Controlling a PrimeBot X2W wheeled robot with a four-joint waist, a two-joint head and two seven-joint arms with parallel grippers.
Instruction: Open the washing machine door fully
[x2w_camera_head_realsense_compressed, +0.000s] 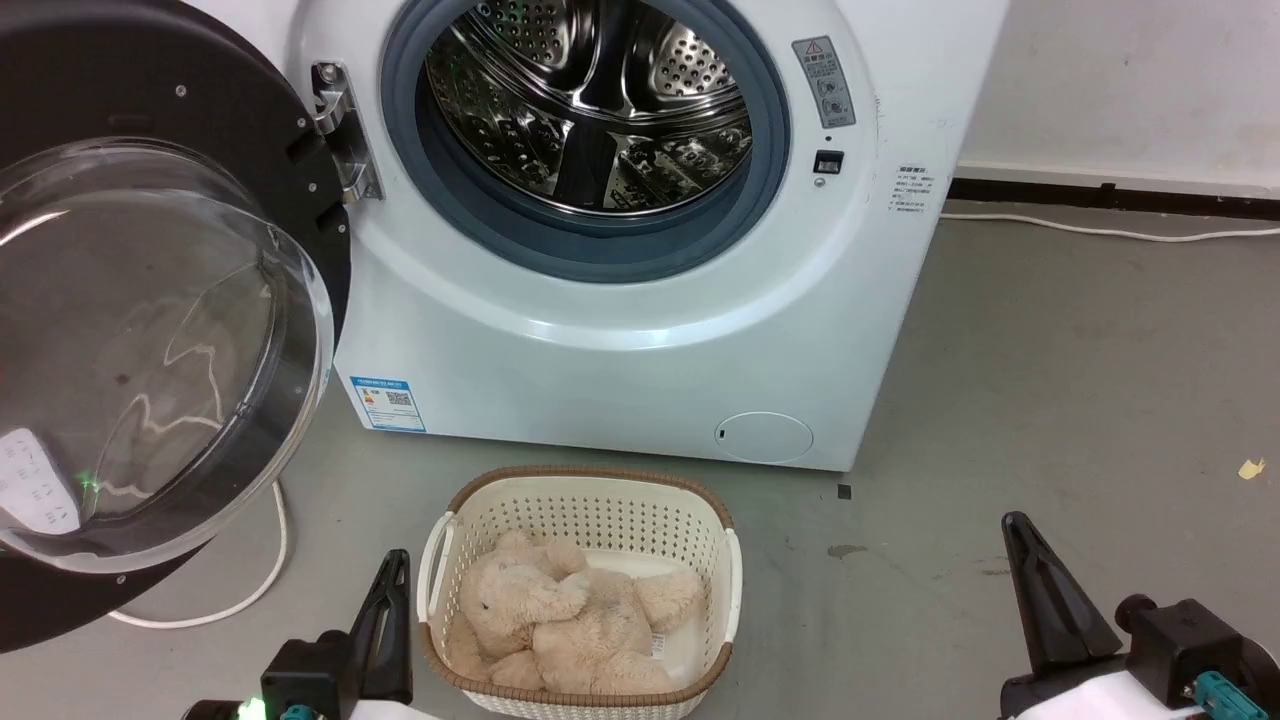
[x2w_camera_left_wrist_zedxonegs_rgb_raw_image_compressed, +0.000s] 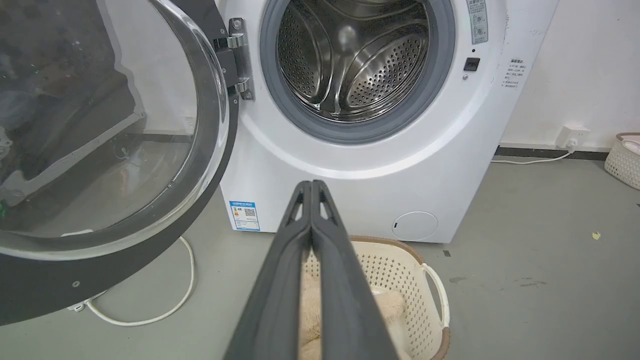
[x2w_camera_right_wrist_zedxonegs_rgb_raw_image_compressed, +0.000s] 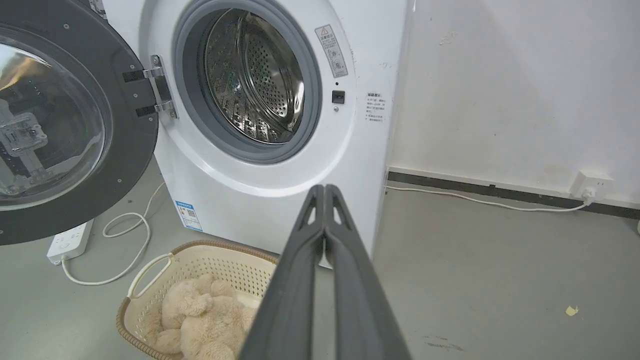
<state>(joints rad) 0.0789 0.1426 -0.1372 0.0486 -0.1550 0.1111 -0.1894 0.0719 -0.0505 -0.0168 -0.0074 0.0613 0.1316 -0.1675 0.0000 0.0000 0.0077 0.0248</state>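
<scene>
Left gripper (x2w_camera_left_wrist_zedxonegs_rgb_raw_image_compressed: 311, 183) and right gripper (x2w_camera_right_wrist_zedxonegs_rgb_raw_image_compressed: 324, 186) are pinched together empty, the washing machine door (x2w_camera_head_realsense_compressed: 160, 320) hangs wide, the blue label (x2w_camera_head_realsense_compressed: 387, 403) is illegible, and the basket (x2w_camera_head_realsense_compressed: 585, 478) holds seemingly a teddy bear (x2w_camera_head_realsense_compressed: 560, 625).

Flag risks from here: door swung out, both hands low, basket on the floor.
1. The washing machine door hangs unheld, with the left hand and right hand both shut and clear of it; it might drift back.
2. A power strip and white cable lie on the floor below the door; rolling in to push could snag them.
3. The laundry basket sits close beside the left hand; swinging that arm could knock it.
</scene>
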